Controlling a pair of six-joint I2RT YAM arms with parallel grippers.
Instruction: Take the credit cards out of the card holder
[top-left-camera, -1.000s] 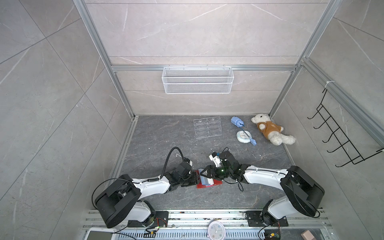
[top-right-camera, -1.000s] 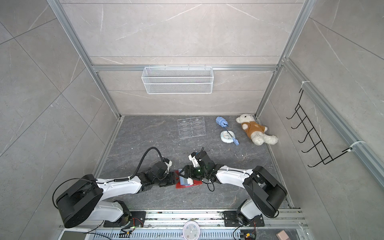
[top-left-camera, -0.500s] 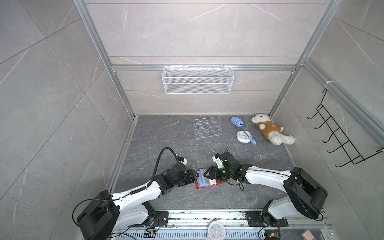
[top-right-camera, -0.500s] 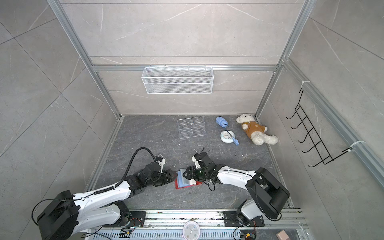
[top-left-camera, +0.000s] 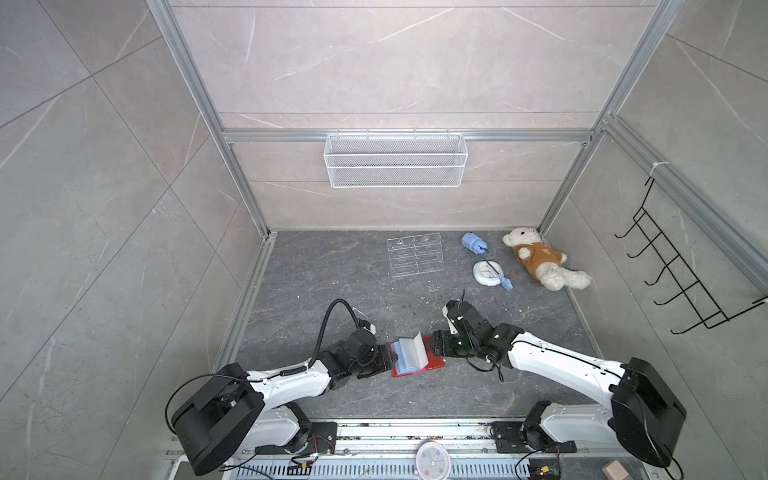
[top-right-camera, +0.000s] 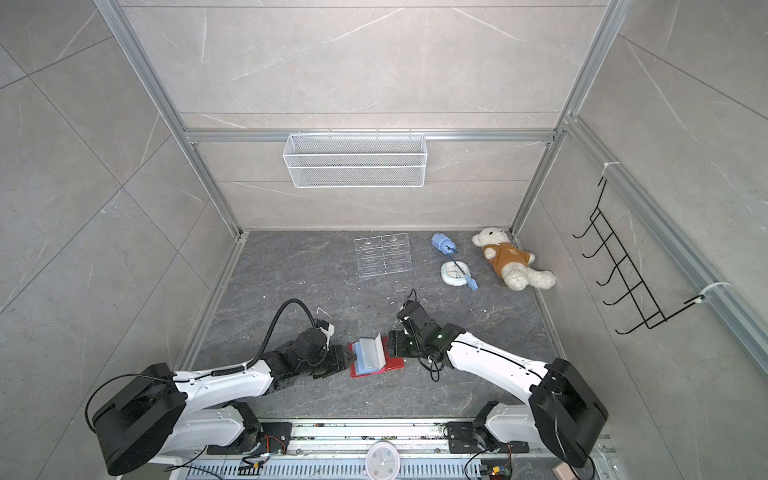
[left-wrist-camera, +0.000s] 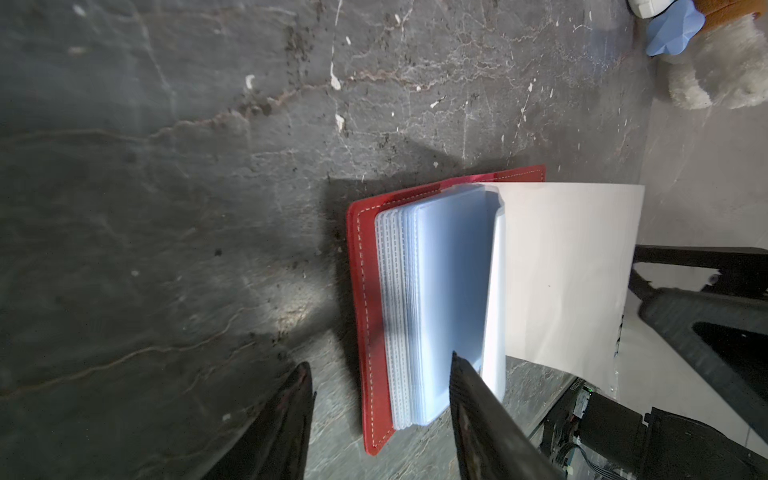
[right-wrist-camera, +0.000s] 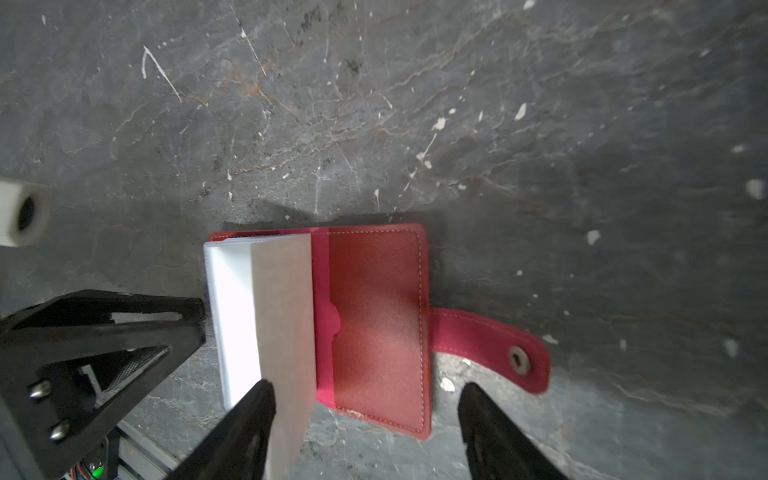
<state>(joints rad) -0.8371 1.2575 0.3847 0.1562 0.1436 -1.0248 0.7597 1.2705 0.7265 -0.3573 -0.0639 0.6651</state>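
Note:
The red card holder (top-left-camera: 409, 359) (top-right-camera: 368, 357) lies open on the dark floor near the front. Its pale blue sleeves are stacked on the left cover and one white page (left-wrist-camera: 561, 274) stands upright at the spine. My left gripper (top-left-camera: 390, 356) (left-wrist-camera: 380, 361) is open at the holder's left edge, with one finger over the sleeve stack (left-wrist-camera: 449, 291) and the other over the bare floor. My right gripper (top-left-camera: 433, 347) (right-wrist-camera: 366, 385) is open and straddles the right cover (right-wrist-camera: 374, 311), one finger beside the upright page. The snap tab (right-wrist-camera: 490, 349) lies flat. The credit cards are hidden.
A clear acrylic stand (top-left-camera: 414, 254), a blue object (top-left-camera: 473, 243), a round white dial (top-left-camera: 486, 272) and a teddy bear (top-left-camera: 536, 259) lie at the back right. A wire basket (top-left-camera: 395, 160) hangs on the back wall and a black hook rack (top-left-camera: 681, 270) on the right wall.
The left arm's body swung out and back while its gripper stayed at the holder's left edge. The right gripper drew back slightly to the right, off the sleeves. A page now stands upright.

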